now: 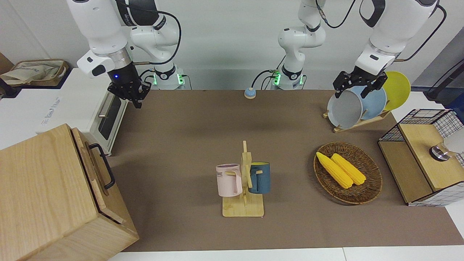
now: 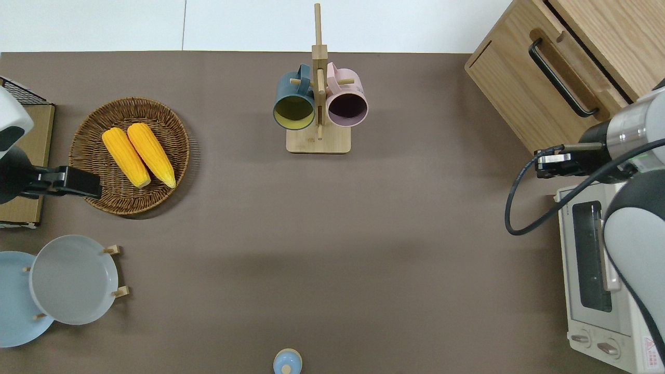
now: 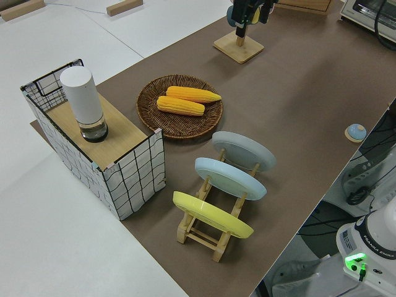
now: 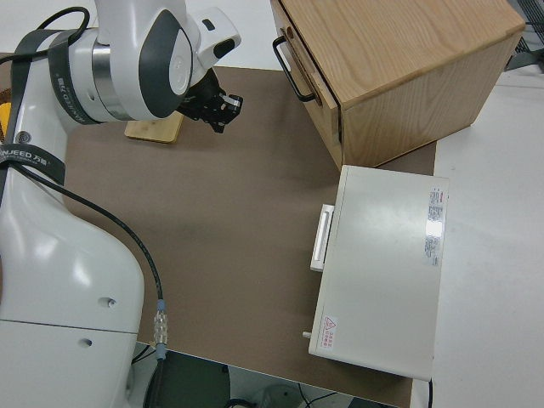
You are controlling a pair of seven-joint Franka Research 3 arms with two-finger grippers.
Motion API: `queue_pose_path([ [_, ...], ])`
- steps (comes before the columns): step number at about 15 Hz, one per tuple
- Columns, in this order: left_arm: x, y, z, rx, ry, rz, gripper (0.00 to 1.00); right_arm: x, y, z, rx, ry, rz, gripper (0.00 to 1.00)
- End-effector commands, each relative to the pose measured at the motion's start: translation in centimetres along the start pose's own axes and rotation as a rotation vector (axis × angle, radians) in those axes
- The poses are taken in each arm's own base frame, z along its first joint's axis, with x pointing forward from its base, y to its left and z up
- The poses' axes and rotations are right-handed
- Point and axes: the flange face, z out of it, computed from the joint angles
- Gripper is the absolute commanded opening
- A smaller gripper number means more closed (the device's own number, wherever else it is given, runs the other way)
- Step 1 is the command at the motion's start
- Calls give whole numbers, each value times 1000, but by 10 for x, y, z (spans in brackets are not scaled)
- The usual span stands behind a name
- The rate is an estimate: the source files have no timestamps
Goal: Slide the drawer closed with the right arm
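The drawer point(image 1: 95, 173) sits pushed into the big light-wood cabinet point(image 1: 43, 188) at the right arm's end of the table. Its thick front panel, with a black loop handle point(image 1: 106, 167), lies against the cabinet with only a thin dark seam. It also shows in the overhead view point(image 2: 576, 67) and in the right side view point(image 4: 308, 64). My right gripper point(image 1: 137, 100) is shut and empty. It point(image 2: 541, 165) hangs in the air, apart from the handle, over the table between the cabinet and the oven, and also shows in the right side view point(image 4: 228, 109). The left arm is parked.
A white oven point(image 1: 108, 116) stands nearer to the robots than the cabinet. A mug rack point(image 1: 243, 181) with a pink and a blue mug is mid-table. A basket point(image 1: 373, 181) with two corn cobs, a plate rack point(image 1: 357, 105) and a wire-mesh box point(image 1: 424, 156) lie toward the left arm's end.
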Motion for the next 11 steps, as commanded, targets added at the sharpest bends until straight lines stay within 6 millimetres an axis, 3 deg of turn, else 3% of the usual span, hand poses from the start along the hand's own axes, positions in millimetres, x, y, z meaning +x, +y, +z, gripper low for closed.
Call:
queue_pose_path([
  [1, 1, -1, -3, 16, -7, 10, 993, 2, 3, -1, 22, 0, -20, 992],
  [7, 1, -1, -3, 16, -7, 10, 993, 2, -4, -2, 27, 2, -32, 992],
  [9, 1, -1, -3, 16, -7, 10, 993, 1, -9, -11, 18, 21, -44, 992],
  [11, 2, -1, -3, 16, -8, 10, 993, 3, -13, -6, 15, 11, -48, 992],
])
